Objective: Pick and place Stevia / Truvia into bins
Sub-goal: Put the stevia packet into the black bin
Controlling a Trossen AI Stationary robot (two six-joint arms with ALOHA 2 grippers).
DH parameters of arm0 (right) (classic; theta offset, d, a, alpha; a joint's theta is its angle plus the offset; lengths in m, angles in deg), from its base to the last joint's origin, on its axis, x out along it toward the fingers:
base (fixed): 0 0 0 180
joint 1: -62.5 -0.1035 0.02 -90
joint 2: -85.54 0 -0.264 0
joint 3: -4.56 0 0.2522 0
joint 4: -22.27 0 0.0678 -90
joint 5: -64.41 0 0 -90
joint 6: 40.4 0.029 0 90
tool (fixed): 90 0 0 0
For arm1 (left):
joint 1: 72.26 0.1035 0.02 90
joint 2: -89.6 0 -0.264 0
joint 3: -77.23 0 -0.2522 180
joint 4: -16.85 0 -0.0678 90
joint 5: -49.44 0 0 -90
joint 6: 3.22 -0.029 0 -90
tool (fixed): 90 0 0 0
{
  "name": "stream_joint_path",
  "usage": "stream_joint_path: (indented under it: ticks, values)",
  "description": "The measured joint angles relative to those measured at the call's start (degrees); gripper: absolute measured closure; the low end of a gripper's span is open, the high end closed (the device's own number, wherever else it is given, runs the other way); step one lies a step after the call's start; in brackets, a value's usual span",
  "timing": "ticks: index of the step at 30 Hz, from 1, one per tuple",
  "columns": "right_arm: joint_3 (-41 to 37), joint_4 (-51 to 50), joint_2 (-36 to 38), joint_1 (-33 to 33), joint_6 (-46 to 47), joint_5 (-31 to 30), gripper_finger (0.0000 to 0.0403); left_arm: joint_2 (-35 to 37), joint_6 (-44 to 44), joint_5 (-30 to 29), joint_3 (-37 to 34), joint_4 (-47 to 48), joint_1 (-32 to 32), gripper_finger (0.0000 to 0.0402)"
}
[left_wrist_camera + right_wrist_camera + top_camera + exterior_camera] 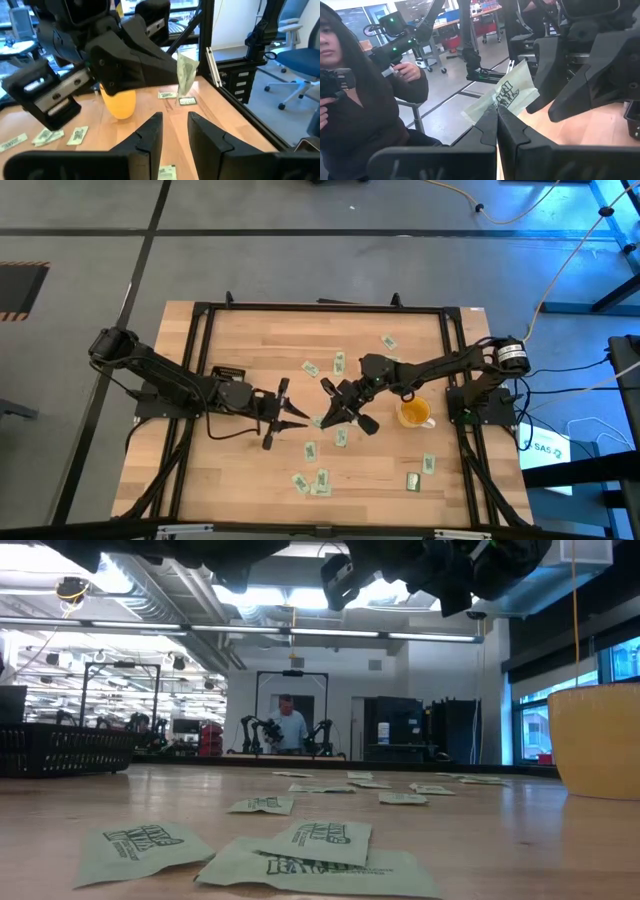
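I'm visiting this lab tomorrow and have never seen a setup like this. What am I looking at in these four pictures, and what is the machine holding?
Two dark robot arms work at a wooden table. One picture looks straight down from above, one looks level across the tabletop, and two come from cameras on the arms' wrists. Small green-and-white sweetener sachets lie scattered on the wood, beside a yellow cup. A black basket shows at the table's edge in the level view. The right gripper is shut on one sachet, lifted off the table. The left gripper faces it with its fingers apart, holding nothing. A person with a handheld controller shows in the room beyond the table in the right wrist's picture.
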Motion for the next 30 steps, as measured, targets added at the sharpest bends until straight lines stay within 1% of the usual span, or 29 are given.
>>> stream_joint_path:
  ticks: [6,10,16,22,26,30]
  values:
    - [0.0,0.0,0.0,0.0,-0.1,0.0,0.0403,0.0,-1.3,0.0,0.0,-2.7,0.0,0.0315]
    - [0.0,0.0,0.0,0.0,-0.2,-0.1,0.0403,0.0,-1.3,0.1,0.0,-2.7,0.0,0.0315]
    - [0.0,0.0,0.0,0.0,-0.1,-2.6,0.0403,0.0,-1.3,0.2,0.0,-3.0,0.0,0.0315]
    - [0.0,-0.1,0.0,0.0,-0.2,-2.6,0.0403,0.0,-1.3,0.2,0.0,-3.0,0.0,0.0316]
    - [0.0,-0.1,0.0,0.0,-0.2,-2.6,0.0403,0.0,-1.4,0.1,0.0,-3.0,0.0,0.0329]
    - [0.0,-0.1,0.0,0.0,-0.2,-2.6,0.0403,0.0,-2.5,0.0,0.0,-3.0,0.0,0.0356]
